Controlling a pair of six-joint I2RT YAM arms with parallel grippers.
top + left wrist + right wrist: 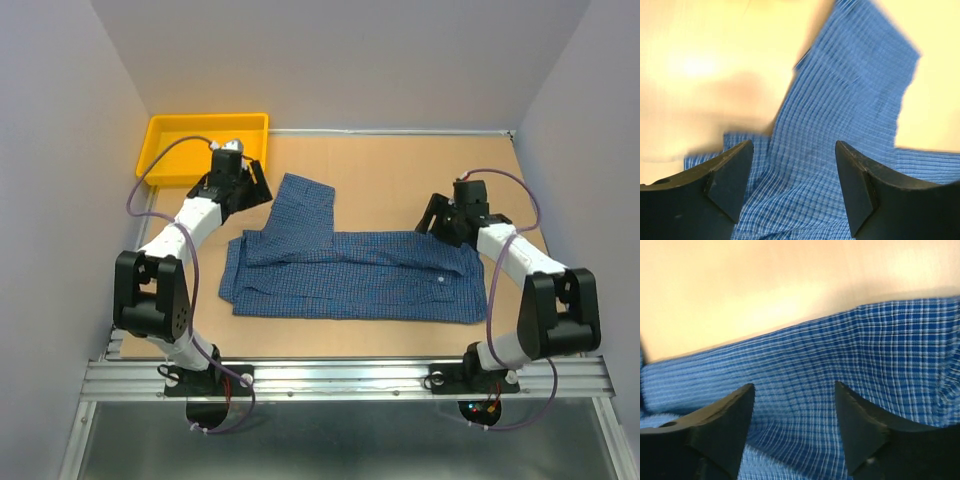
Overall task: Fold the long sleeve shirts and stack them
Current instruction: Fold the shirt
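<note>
Pale grey walls (330,60) close in a tan table top (400,180) on three sides. A ribbed aluminium rail (350,375) runs along its near edge, and the two black-and-white arms are bolted to it.

Beyond the rail, in the middle of the table, lies the blue, fine-checked, soft-cloth button-up shirt (350,275). It is folded into a long flat band that runs left to right. One sleeve sticks out from the band's left part and points toward the far side. A pale button shows near the right end.

The right gripper (438,218) hangs just past the band's far right corner. In its wrist view the two black fingers (720,425) stand wide apart with checked cloth below them and nothing pinched between them. The picture is blurred, so I cannot tell whether the tips touch the cloth.

The left gripper (250,185) sits just to the left of the outstretched sleeve. Its fingers (730,180) are also spread wide and hold nothing, with the sleeve and the band's left end spread beneath them.

In the far left corner stands a shallow, rectangular yellow plastic bin (205,118). The floor that shows is plain yellow. The left arm's wrist covers part of its near wall. The shirt lies wholly outside the bin, on the table.
</note>
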